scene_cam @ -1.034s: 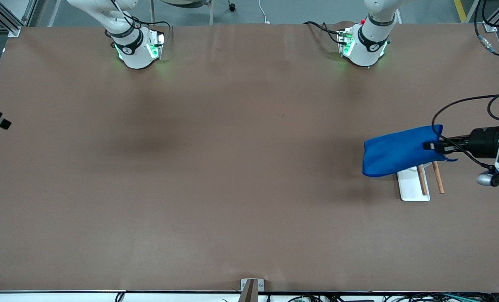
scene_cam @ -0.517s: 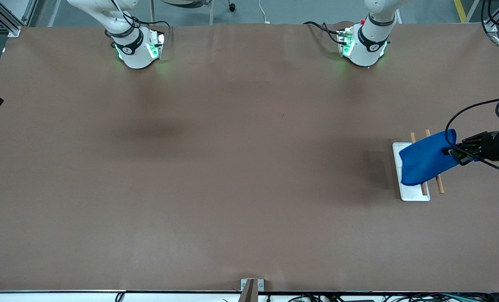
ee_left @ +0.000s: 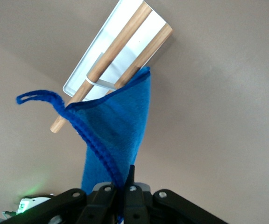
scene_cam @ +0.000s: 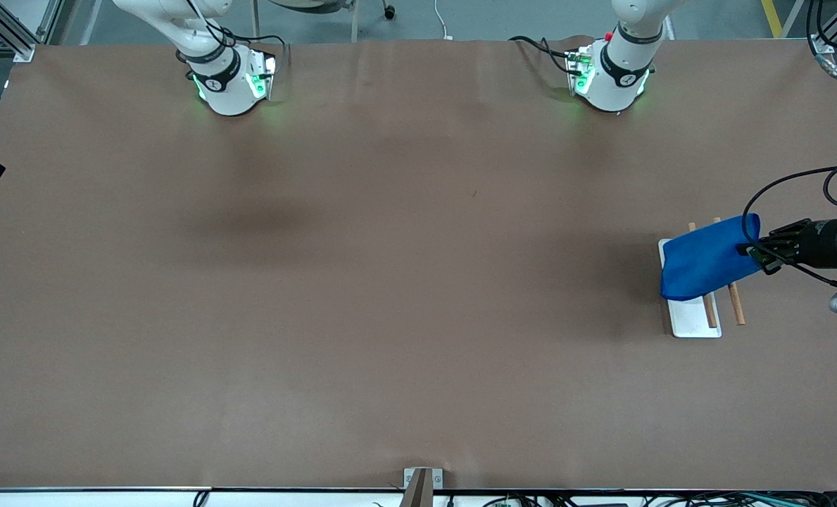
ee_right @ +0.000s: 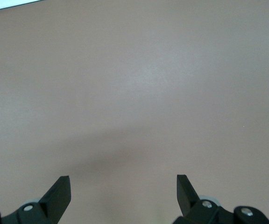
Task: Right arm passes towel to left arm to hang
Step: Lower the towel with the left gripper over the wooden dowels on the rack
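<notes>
Left hand (scene_cam: 754, 250) pinched the soft, limp towel (scene_cam: 703, 267) by its hem over the rack (scene_cam: 693, 320). Right hand (ee_right: 123, 192) waited, splayed wide, over the bare desk (scene_cam: 390, 282); clockwise, towel hung toward nine o'clock.

Left gripper (scene_cam: 754, 249) swung the towel (scene_cam: 707, 258) from beside the rack (scene_cam: 693, 320) to over its rods, then edged it slightly toward the bases.

No readable text shows in any view. No labels, brands, numbers or signs can be made out.
</notes>
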You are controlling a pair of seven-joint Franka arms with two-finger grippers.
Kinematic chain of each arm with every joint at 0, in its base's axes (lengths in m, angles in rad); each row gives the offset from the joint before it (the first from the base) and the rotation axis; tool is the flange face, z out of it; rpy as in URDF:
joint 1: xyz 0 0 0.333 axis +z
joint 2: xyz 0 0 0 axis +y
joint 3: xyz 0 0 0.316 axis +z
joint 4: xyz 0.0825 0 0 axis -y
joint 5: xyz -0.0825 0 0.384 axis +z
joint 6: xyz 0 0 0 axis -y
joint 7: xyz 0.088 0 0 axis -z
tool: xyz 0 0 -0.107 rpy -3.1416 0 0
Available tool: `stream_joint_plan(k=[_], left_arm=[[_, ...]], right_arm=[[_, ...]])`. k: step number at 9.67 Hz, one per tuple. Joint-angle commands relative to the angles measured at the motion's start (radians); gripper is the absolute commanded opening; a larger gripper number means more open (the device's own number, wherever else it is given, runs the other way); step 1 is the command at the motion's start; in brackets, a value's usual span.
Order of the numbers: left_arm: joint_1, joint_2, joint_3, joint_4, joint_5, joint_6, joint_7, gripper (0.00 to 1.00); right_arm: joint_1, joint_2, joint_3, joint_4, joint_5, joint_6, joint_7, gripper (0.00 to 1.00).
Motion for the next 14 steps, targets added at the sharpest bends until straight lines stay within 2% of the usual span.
stream_joint_plan(k=[1,2,4,6,9,14], left_arm=[[0.047,0.028,-0.004,-0.027,0.022,0.053,0.036,0.00],[0.067,0.035,-0.004,-0.029,0.022,0.070,0.055,0.00],[0.090,0.058,-0.003,-0.029,0.024,0.092,0.071,0.00],[0.122,0.087,-0.004,-0.029,0.072,0.115,0.128,0.00],[0.179,0.115,-0.003,-0.029,0.077,0.141,0.219,0.00],[0.234,0.178,-0.003,-0.024,0.077,0.176,0.265,0.00]], right_arm=[[-0.004,0.035,0.006,0.084,-0.021,-0.090,-0.011,1.00],[-0.004,0.078,0.004,0.146,-0.016,-0.115,-0.013,1.00],[-0.004,0.078,0.006,0.147,-0.010,-0.111,-0.011,1.00],[-0.006,0.078,0.006,0.133,-0.005,-0.087,-0.011,1.00],[-0.007,0.078,0.006,0.104,-0.004,-0.033,-0.013,1.00],[-0.010,0.078,0.004,0.102,-0.002,-0.038,-0.013,1.00]])
